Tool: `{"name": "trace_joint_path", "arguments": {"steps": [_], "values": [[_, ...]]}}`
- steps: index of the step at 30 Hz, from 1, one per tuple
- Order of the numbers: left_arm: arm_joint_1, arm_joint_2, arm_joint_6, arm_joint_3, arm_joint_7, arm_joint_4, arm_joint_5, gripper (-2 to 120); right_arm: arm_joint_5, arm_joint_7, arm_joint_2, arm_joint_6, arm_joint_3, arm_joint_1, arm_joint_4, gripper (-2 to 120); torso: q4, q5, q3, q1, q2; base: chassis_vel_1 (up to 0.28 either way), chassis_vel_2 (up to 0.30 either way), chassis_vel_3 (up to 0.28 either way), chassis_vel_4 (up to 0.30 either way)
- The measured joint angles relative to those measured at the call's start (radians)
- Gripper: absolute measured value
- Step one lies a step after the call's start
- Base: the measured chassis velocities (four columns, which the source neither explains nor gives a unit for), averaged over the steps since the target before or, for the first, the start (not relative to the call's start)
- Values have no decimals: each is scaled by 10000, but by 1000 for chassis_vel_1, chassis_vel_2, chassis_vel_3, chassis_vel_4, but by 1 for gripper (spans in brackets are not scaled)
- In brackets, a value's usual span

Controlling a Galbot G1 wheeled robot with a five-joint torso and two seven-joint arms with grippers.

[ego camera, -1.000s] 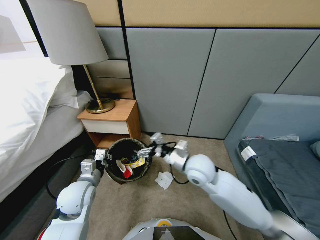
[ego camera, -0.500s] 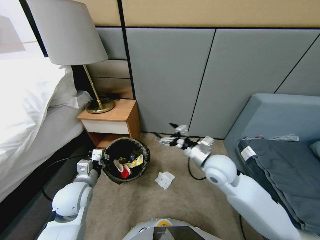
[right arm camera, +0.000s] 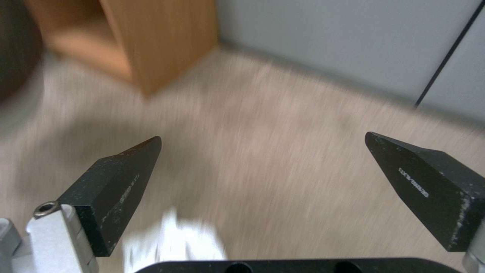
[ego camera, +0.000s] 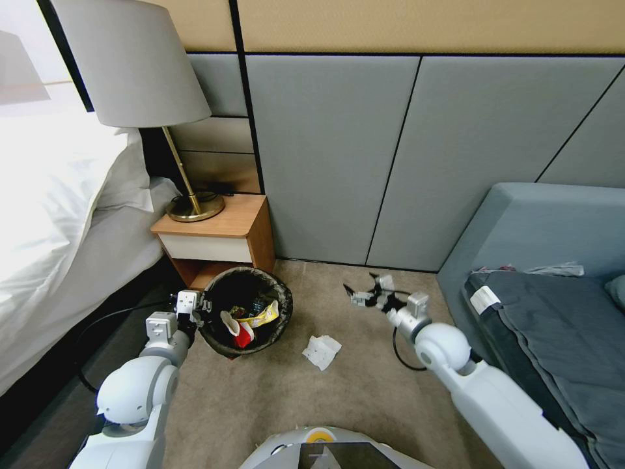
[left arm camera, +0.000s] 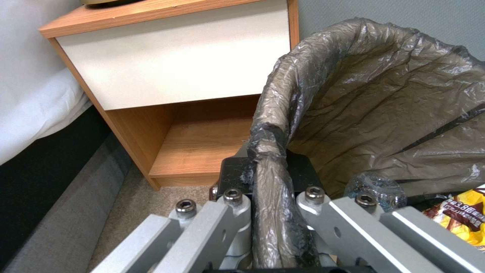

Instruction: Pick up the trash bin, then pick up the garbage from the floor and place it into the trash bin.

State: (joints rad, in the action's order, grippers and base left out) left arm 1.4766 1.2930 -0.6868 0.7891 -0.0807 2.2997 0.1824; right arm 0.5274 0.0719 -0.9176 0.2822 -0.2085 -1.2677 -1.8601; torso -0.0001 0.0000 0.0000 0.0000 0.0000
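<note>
My left gripper (ego camera: 195, 312) is gripping the rim of the trash bin (ego camera: 281, 326). In the left wrist view my fingers (left arm camera: 237, 204) are sitting either side of the folded-over bag liner (left arm camera: 374, 110), one outside the wall and one inside, closed tight against it. The bin is sitting just in front of this gripper, beside the open lower shelf of the nightstand (ego camera: 218, 238). Inside the bin, a red-and-white packet (ego camera: 242, 333) and a yellow wrapper (ego camera: 267, 317) are lying against the liner.

My right gripper (ego camera: 362, 290) is hovering above the carpet (ego camera: 260, 404), well apart from the bin and to its right, near the grey wall panels (ego camera: 325, 156). Its jaws are standing wide apart and are holding nothing; bare carpet is showing between the two black fingertips (right arm camera: 119, 182).

The white tissue (ego camera: 321, 350) is lying on the carpet, between the bin and my right gripper, nearer to me than either, touching neither. In the right wrist view it is appearing as a white blur (right arm camera: 172, 239) just below the jaws.
</note>
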Motion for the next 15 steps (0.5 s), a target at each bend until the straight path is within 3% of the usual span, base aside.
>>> {"name": "trace_joint_path", "arguments": {"steps": [15], "values": [[-40,0,-6,-35,16,7,-3,4,-951,1159,-451,-809,1143,271,2203,100,2,0,0,0,0,0,0,0,0]]}}
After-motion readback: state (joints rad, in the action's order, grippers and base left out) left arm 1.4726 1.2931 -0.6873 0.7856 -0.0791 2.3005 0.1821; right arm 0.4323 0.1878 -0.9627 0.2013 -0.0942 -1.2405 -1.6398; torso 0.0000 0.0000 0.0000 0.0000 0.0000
